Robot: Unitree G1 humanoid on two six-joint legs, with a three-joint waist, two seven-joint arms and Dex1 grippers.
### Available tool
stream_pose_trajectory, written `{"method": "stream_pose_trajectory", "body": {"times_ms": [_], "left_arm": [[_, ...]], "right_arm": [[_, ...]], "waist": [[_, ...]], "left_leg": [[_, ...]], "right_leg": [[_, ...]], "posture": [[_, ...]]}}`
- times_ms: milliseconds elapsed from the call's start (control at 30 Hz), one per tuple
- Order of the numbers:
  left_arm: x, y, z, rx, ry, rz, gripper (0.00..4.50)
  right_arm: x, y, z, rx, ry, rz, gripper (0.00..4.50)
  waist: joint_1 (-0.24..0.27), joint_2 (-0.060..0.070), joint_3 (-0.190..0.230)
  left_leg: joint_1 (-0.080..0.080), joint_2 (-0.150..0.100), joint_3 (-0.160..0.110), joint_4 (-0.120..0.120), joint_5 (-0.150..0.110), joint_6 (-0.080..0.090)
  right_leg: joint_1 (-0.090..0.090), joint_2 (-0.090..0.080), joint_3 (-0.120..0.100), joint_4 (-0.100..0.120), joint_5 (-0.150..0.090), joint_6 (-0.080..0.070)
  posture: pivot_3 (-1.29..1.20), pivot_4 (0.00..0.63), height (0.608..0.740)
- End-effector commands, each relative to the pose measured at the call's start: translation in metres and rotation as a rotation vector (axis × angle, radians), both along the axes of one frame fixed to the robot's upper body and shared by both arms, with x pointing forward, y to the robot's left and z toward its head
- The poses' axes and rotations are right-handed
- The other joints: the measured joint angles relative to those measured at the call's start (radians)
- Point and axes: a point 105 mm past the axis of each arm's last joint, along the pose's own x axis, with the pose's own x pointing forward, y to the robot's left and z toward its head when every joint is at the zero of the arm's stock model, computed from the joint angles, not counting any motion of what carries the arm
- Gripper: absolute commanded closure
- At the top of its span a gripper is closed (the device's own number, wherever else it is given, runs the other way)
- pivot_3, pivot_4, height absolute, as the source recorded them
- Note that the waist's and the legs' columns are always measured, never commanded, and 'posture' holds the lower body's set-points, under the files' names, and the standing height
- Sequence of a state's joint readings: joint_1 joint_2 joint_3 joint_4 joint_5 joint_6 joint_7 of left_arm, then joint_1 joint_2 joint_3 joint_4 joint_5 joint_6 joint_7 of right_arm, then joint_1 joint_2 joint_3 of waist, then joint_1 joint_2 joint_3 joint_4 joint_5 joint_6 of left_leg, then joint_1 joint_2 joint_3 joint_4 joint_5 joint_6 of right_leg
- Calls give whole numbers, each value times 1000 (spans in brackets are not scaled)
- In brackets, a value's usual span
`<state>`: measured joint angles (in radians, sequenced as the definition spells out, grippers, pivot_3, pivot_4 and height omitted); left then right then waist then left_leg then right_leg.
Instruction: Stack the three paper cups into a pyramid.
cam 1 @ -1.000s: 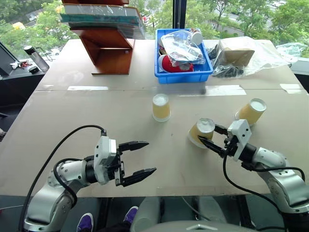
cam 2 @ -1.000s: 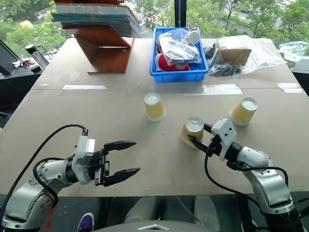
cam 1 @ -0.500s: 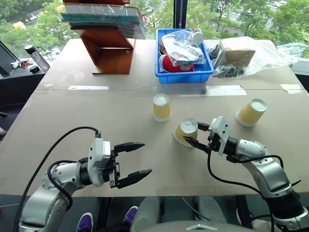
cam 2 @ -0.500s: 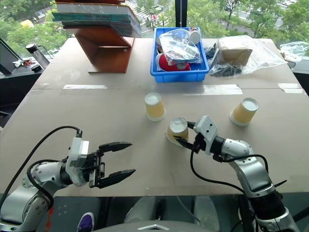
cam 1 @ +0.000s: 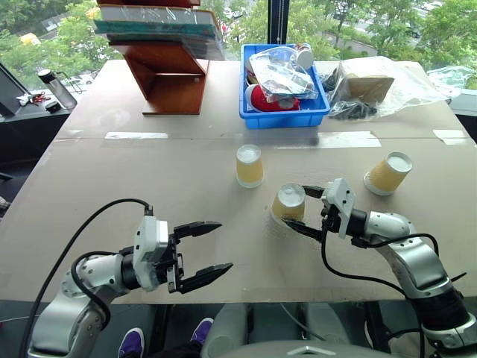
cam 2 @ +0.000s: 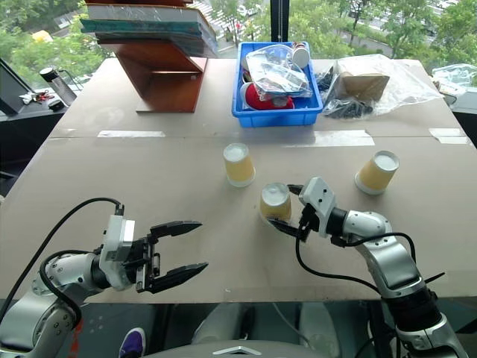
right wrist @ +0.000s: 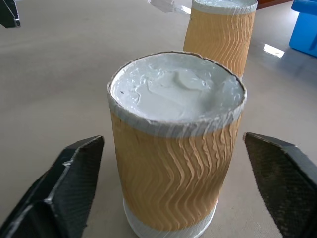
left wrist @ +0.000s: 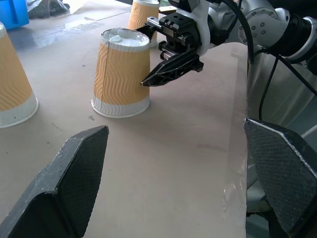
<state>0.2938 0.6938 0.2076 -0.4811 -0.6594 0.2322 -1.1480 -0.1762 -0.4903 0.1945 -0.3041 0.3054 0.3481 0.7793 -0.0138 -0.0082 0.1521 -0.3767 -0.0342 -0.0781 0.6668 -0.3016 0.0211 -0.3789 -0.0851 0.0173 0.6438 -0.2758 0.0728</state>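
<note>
Three yellow paper cups sit upside down and unstacked on my table (cam 1: 112, 171): middle cup (cam 1: 289, 203), far cup (cam 1: 249, 165), right cup (cam 1: 387, 173). My right gripper (cam 1: 306, 211) straddles the middle cup, jaws spread, not pinching. My left gripper (cam 1: 206, 250) hovers well apart, jaws spread, empty

The three paper cups (right wrist: 176, 163) are matt yellow-tan paper with wavy ribbed sides and white, slightly lumpy bases. The table (cam 1: 149, 179) looks like flat, matt brown board, perhaps cardboard, with strips of glossy clear tape (cam 1: 339, 139). The blue bin (cam 1: 284, 115) is smooth plastic, holding crinkled shiny film. The book stand (cam 1: 170, 78) appears to be wood. Both grippers' fingers (right wrist: 277, 178) are black with a finely textured, matt face.
</note>
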Motion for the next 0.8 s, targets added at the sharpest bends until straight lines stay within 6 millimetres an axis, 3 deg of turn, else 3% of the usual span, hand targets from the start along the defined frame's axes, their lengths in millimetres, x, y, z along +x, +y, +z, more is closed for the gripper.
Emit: {"method": "stream_pose_trajectory", "body": {"times_ms": [33,233,367,467,633,800], "left_arm": [[-1,-1,8,-12,-45,1,0],[4,-6,14,-33,-61,-11,0],[7,-11,17,-46,-72,-40,0],[11,-14,20,-55,-87,-58,0],[18,-18,24,-68,-107,-64,0],[14,-20,27,-70,-109,-81,0]], "right_arm": [[-3,-10,28,13,-85,-9,19],[-27,-40,69,85,-83,-48,19],[-6,-87,95,103,-157,-314,19],[12,-130,94,47,-179,-529,19],[24,-154,88,-10,-210,-685,19],[38,-178,66,-27,-145,-851,19]], "waist": [[0,0,0],[4,0,0],[4,0,0],[2,0,0],[1,0,0],[-1,0,0]], "left_leg": [[0,0,0,0,0,0],[-2,0,-2,0,0,0],[-2,0,-2,1,0,0],[-1,-1,-1,2,0,0],[-2,-1,-1,1,0,0],[-2,-1,0,1,0,0]], "right_leg": [[0,0,0,0,0,0],[0,-1,-2,0,0,0],[0,-1,-2,0,0,0],[0,-1,-1,0,0,0],[0,0,-1,1,0,0],[0,0,0,1,0,0]], "posture": [[0,150,740],[0,150,740],[0,150,740],[0,150,740],[0,150,740],[0,150,740]]}}
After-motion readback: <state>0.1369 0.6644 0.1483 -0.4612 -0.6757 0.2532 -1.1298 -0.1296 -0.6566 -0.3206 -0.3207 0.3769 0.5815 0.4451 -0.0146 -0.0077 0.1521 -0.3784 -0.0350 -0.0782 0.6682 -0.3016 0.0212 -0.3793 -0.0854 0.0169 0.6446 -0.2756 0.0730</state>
